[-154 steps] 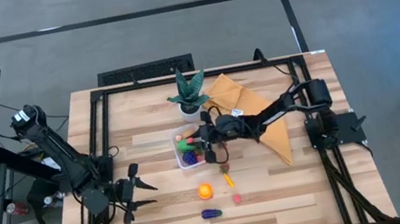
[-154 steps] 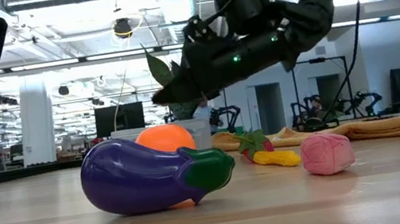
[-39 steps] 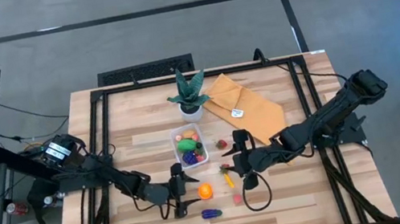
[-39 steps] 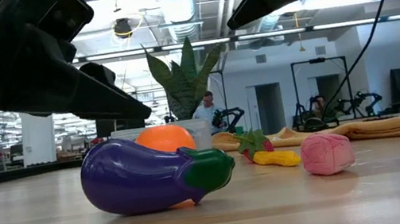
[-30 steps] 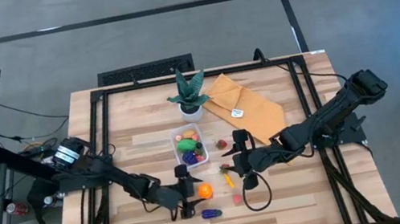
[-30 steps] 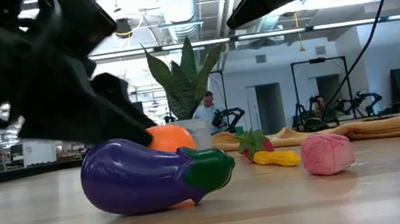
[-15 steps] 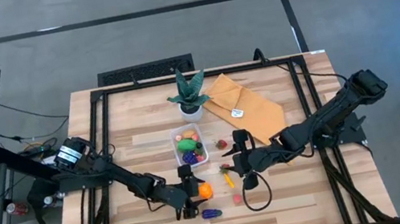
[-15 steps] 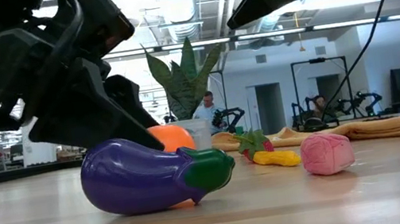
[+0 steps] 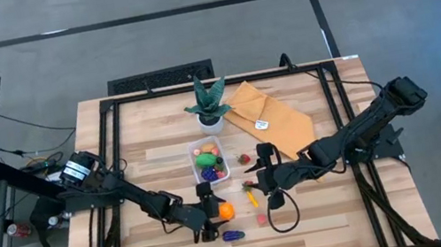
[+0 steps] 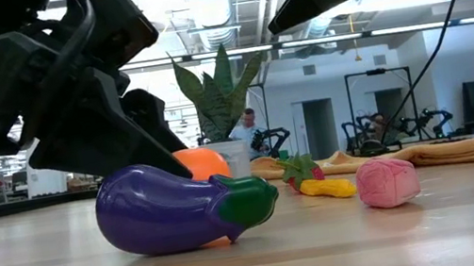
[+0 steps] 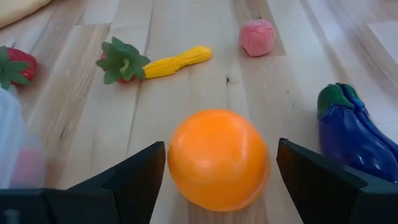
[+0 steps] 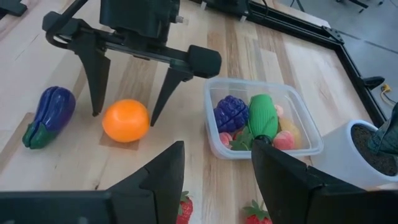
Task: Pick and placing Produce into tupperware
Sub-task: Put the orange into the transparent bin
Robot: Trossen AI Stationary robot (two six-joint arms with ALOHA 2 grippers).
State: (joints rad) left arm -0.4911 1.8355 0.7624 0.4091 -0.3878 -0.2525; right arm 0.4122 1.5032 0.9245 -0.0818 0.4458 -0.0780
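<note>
Left gripper (image 9: 214, 213) straddling the orange (image 9: 226, 210), jaws wide; nothing held by either arm.

I see the left fingers (image 12: 96, 74) planted on the wood on either side of the orange, a clear gap on each flank, no contact. The eggplant (image 9: 232, 235) lies just beside it toward the table's near edge, tight on that side. The right gripper (image 9: 268, 189) hovers above the table, jaws parted and empty, over the yellow carrot-like piece (image 11: 152, 62) and near the pink piece (image 9: 262, 219). Two strawberries (image 12: 184, 208) lie on the wood below it. The tupperware (image 9: 208, 161) sits mid-table, beside the plant pot (image 9: 211, 123), already holding purple, green and red produce. Open wood runs along the near and left edges; the yellow cloth (image 9: 276, 123) fills the far right. The cloth carries a small white tag (image 9: 262, 123), which I can't read.
</note>
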